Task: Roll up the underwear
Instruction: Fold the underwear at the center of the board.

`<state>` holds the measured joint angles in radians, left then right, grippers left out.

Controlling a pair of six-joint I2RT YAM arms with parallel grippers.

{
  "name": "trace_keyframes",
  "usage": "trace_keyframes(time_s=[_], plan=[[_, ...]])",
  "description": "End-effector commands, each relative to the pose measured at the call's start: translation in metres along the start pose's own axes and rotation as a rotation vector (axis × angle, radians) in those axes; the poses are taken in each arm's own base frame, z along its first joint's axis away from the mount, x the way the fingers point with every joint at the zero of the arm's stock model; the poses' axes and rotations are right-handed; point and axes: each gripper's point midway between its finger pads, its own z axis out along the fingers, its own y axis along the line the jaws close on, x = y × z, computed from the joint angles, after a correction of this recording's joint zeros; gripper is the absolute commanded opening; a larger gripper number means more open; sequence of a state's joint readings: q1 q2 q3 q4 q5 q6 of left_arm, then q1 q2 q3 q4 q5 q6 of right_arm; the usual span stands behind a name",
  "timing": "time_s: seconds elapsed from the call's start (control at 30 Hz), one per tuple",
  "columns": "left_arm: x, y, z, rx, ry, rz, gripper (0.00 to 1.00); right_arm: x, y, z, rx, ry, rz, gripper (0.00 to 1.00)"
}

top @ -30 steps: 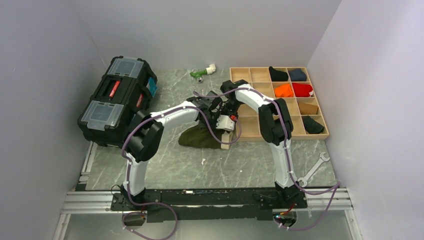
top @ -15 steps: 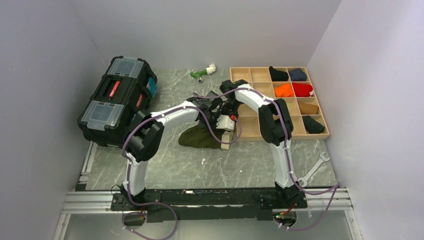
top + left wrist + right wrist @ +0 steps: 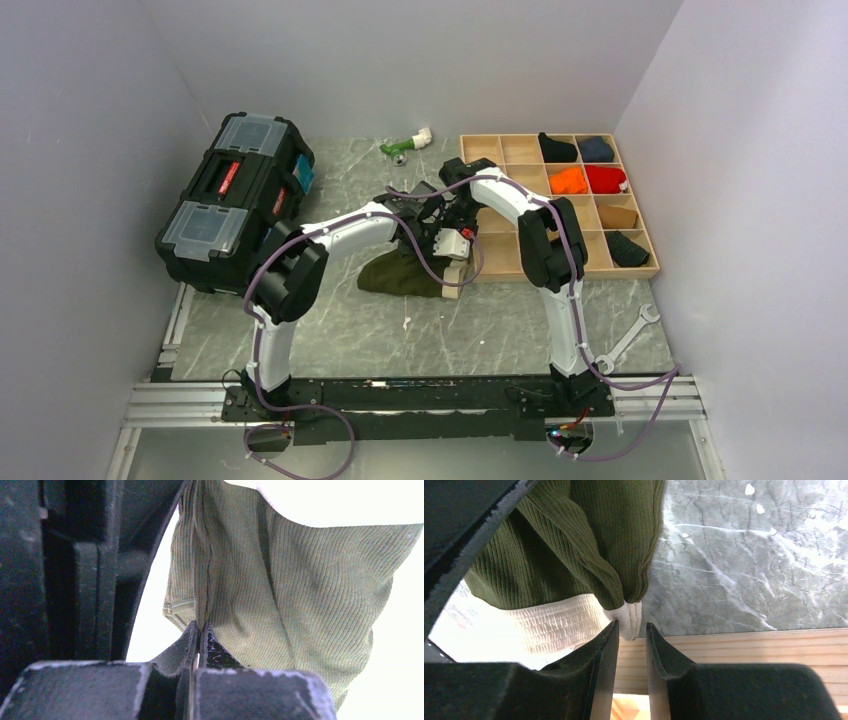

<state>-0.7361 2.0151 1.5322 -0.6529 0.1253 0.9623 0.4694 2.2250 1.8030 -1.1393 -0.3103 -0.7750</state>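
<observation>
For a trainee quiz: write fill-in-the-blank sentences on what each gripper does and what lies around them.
1. The right gripper's part-open fingers stand around the underwear's cream ____.
2. The left gripper is shut on its olive-____ ribbed cloth.
3. The wrench lies at the table's near ____ corner.
4. The toolbox stands on its ____ side.

Missing words: waistband; green; right; left.

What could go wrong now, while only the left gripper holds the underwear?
1. The right gripper has only a small waistband corner between its part-open fingers; it could slip out.
2. The left gripper pinches one thin fold, which may pull free too.
3. The tray edge lies just beside the right gripper, so the cloth might snag there.
</observation>
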Motion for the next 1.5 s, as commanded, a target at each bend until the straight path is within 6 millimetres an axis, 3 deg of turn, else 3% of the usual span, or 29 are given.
trace_keyframes(time_s=[0.0, 0.6, 1.17, 1.47], plan=[[-0.007, 0.022, -0.007, -0.069, -0.025, -0.023, 0.0, 0.006, -0.011, -0.024, 0.091, 0.027, -0.018, 0.3], [-0.01, 0.026, -0.005, -0.084, -0.041, -0.045, 0.0, -0.005, -0.007, -0.029, 0.085, -0.019, -0.012, 0.37], [-0.014, 0.024, -0.005, -0.083, -0.07, -0.059, 0.0, -0.021, 0.017, -0.05, 0.0, -0.165, 0.026, 0.43], [-0.012, 0.026, -0.006, -0.099, -0.066, -0.066, 0.0, -0.021, 0.024, -0.044, -0.09, -0.244, 0.107, 0.43]])
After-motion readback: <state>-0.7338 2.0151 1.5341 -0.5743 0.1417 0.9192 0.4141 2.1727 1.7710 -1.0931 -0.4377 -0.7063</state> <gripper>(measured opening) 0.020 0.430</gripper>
